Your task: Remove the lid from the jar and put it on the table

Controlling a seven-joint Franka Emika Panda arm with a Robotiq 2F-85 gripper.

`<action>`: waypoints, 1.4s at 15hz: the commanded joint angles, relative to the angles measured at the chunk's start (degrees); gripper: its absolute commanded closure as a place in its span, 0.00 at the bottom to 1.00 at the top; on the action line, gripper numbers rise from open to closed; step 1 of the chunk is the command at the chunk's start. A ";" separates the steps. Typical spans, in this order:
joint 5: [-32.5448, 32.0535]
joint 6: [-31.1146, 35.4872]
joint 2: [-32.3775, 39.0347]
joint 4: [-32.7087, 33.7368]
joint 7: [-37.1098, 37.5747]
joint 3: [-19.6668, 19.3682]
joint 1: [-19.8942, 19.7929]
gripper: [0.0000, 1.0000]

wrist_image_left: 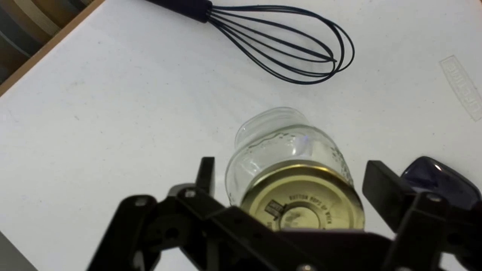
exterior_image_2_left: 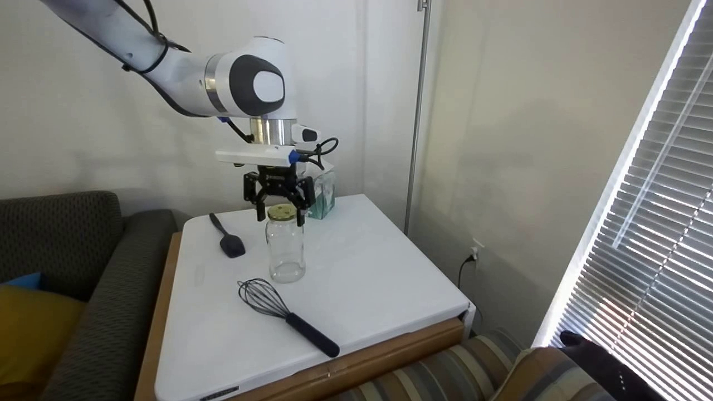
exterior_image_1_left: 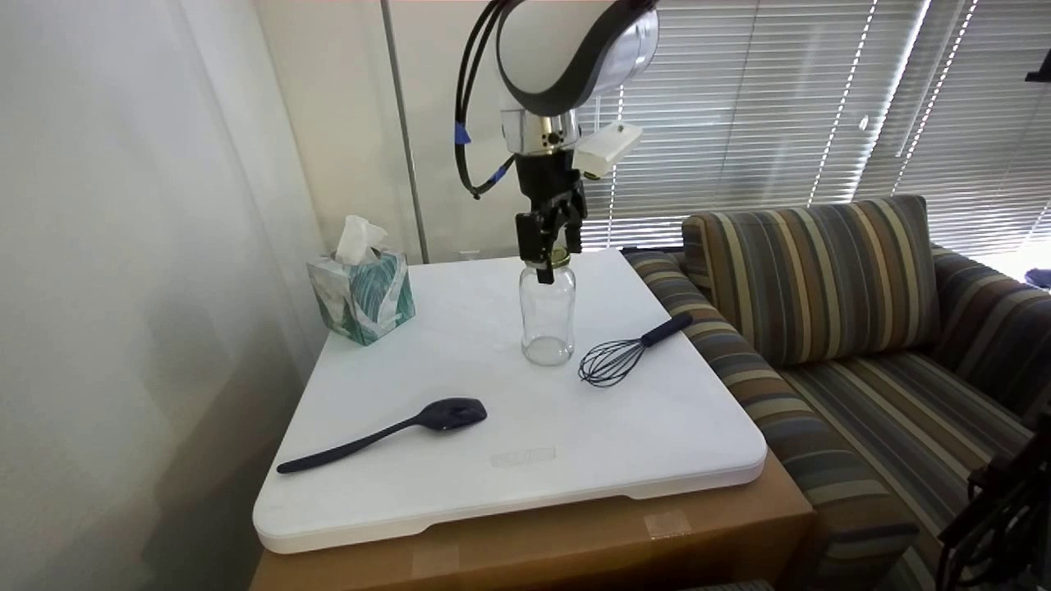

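Observation:
The clear glass jar (exterior_image_1_left: 548,324) stands upright on the white table (exterior_image_1_left: 640,443), and it also shows in the other views (exterior_image_2_left: 287,253) (wrist_image_left: 286,143). The yellowish-gold lid (exterior_image_2_left: 282,211) sits on the jar's mouth. In the wrist view the lid (wrist_image_left: 312,192) shows printed text, and its near part is hidden by the gripper body. My gripper (exterior_image_2_left: 281,216) is open, pointing down over the jar, with one finger on each side of the lid. In the wrist view a gap shows between each finger and the lid. In an exterior view a finger partly covers the lid (exterior_image_1_left: 561,257).
A black whisk (exterior_image_1_left: 632,349) lies beside the jar, its handle (exterior_image_2_left: 312,334) at the table's edge. A dark spoon-like utensil (exterior_image_1_left: 452,413) lies on the jar's other side. A teal tissue box (exterior_image_1_left: 382,295) stands near the wall. A striped sofa (exterior_image_1_left: 821,279) borders the table.

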 commanded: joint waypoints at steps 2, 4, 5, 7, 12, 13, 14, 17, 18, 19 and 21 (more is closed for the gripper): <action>0.05 1.14 0.55 0.95 1.86 -0.47 -0.08 0.00; 0.67 2.10 0.52 0.84 2.28 -0.15 -0.46 0.00; 1.14 2.54 0.50 0.75 2.25 0.11 -0.75 0.00; 2.34 2.88 0.42 0.62 1.47 0.74 -1.43 0.00; 6.20 2.79 0.30 0.58 -0.61 2.11 -2.94 0.27; 6.75 2.70 0.26 0.59 -0.87 2.18 -3.04 0.34; 7.18 2.64 0.18 0.54 -1.07 2.25 -3.11 0.42; 7.33 2.19 -0.11 0.54 -1.23 2.07 -2.94 0.53; 7.13 2.03 -0.24 0.50 -1.07 1.93 -2.78 0.53; 7.09 1.85 -0.37 0.45 -1.07 1.93 -2.74 0.53; 6.98 1.67 -0.66 0.32 -1.11 1.92 -2.65 0.53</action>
